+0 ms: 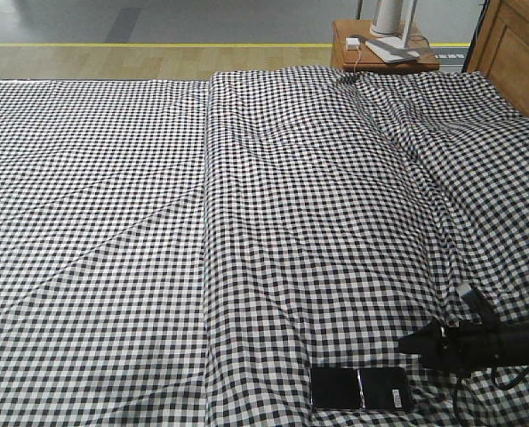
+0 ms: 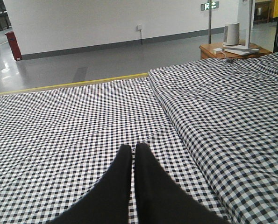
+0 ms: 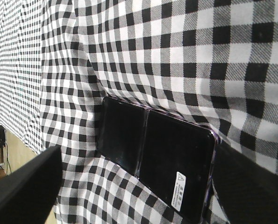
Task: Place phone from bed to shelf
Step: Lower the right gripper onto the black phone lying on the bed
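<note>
The phone (image 1: 360, 389) is a glossy black slab with a middle seam and a small white sticker. It lies flat on the checked bed (image 1: 246, 222), near the bed's front edge. My right gripper (image 1: 420, 342) hovers just right of and above it. In the right wrist view the right gripper (image 3: 139, 149) is open. Its two black fingers (image 3: 26, 186) stand on either side of the phone (image 3: 153, 158) without touching it. My left gripper (image 2: 132, 147) is shut on nothing, low over the bed (image 2: 59, 121). The shelf is out of view.
A small orange-brown bedside table (image 1: 384, 49) with a white lamp base and a cable stands behind the bed at the right. Next to it is a wooden furniture panel (image 1: 517, 53). Grey floor with a yellow line (image 1: 140, 44) lies beyond the bed.
</note>
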You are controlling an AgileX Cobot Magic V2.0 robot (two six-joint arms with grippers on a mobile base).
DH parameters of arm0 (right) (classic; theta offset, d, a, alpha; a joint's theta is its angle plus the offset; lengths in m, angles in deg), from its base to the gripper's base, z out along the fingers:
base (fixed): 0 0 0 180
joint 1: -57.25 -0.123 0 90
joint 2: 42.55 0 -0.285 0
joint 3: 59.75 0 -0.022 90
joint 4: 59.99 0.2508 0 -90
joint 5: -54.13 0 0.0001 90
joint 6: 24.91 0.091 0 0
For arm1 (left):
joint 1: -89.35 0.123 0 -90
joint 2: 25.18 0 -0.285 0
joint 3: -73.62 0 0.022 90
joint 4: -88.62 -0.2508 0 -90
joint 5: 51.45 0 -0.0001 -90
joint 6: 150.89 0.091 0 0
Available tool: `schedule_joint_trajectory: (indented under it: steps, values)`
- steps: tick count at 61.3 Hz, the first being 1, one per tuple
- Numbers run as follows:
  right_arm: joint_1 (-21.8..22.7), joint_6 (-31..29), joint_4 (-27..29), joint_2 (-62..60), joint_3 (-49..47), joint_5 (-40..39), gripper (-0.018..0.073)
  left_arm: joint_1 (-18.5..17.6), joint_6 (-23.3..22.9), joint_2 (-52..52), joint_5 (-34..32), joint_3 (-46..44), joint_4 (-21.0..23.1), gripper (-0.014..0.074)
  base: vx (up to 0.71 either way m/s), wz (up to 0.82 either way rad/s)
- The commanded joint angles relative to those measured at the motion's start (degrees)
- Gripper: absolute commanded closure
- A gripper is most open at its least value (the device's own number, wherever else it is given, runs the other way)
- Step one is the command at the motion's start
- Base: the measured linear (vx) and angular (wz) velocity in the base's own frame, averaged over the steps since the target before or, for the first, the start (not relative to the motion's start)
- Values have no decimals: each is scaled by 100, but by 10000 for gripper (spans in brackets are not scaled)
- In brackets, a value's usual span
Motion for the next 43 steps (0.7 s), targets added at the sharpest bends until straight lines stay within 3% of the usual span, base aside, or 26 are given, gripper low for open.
schedule_joint_trajectory:
  steps: [1,43]
  values:
    - [-14,-117,109,-183,-51,349,-47,-15,-33,-29,-412,-132,52,595,0,0]
    - [-153,-388,669,765,-51,692,-36,-15,-33,-29,-412,-132,52,595,0,0]
